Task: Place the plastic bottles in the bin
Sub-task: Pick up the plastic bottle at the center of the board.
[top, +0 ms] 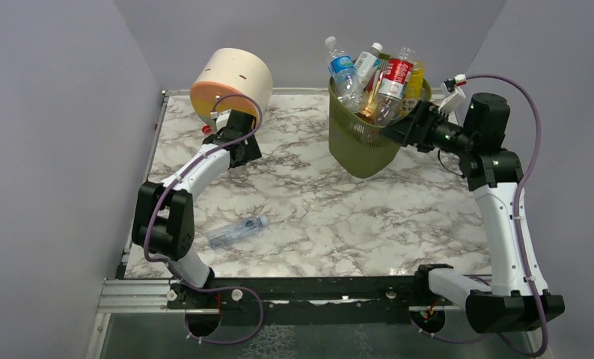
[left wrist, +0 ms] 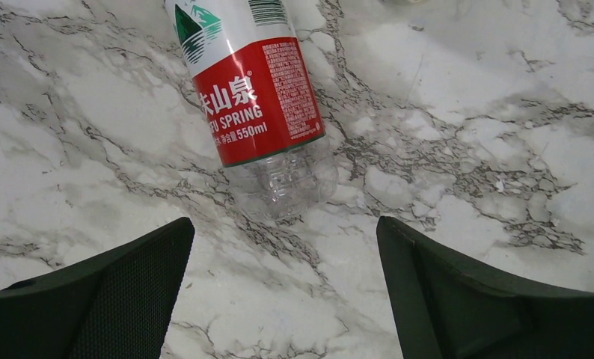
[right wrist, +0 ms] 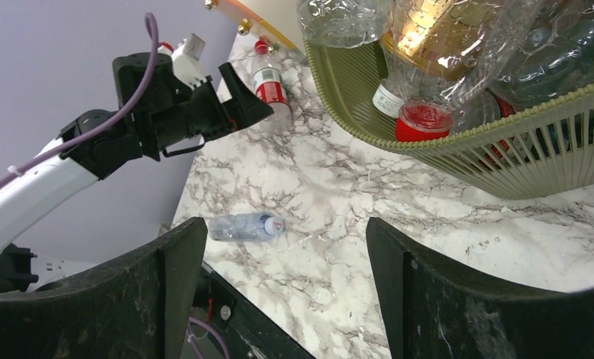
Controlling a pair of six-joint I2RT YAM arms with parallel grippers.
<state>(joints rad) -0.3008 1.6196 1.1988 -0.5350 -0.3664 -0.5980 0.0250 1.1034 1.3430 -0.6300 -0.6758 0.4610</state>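
Mostly the bottles (top: 393, 75) are already heaped in the bin (top: 361, 149); 2 are left on the table (top: 316, 209). The step in hand is judged to be the pickup of the red-label bottle (left wrist: 260, 105), which lies well left of the bin, beside the round box (top: 230, 78). The left hand (left wrist: 285, 232) is spread wide and empty, with the bottle's base just ahead of its fingers. The right hand (right wrist: 286, 232), part open and empty, is held just beside the bin's right rim. Next, the left hand would need to be advanced around the bottle and closed. A clear bottle (top: 238, 230) lies left of the bin and nearer the arms.
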